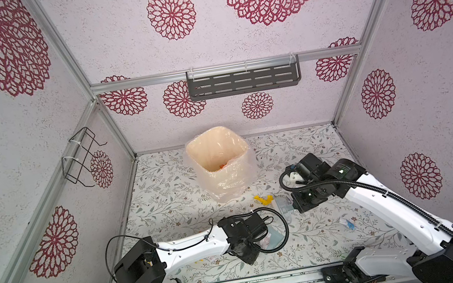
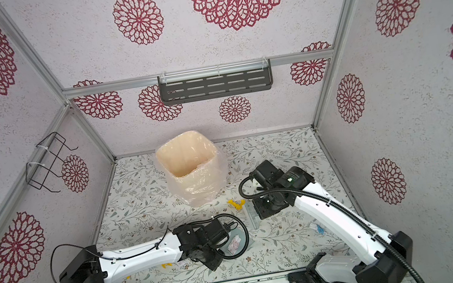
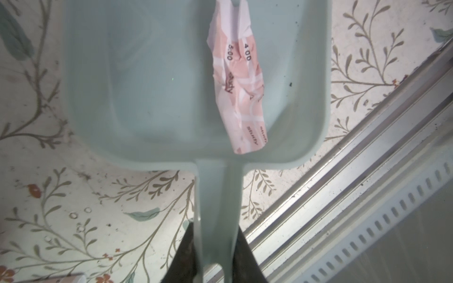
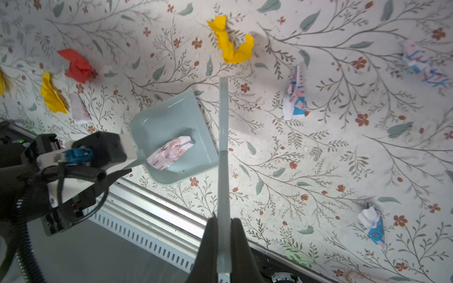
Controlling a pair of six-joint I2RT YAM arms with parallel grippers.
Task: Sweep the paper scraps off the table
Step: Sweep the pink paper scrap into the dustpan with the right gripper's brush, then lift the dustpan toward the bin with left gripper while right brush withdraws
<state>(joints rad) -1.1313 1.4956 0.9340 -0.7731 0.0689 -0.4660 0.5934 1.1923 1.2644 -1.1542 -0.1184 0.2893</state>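
Paper scraps (image 4: 229, 46), crumpled, litter the leaf-printed table (image 4: 331, 159).

In both top views the left arm's wrist (image 1: 243, 235) covers most of the dustpan (image 1: 278, 234), leaving one corner with a pink paper scrap (image 1: 265, 240), and the right arm's wrist (image 1: 311, 196) hides part of the brush (image 1: 282, 205). In the left wrist view the top edge cuts off the dustpan's front and the scrap's end; the bottom edge cuts the left tool (image 3: 215, 247).
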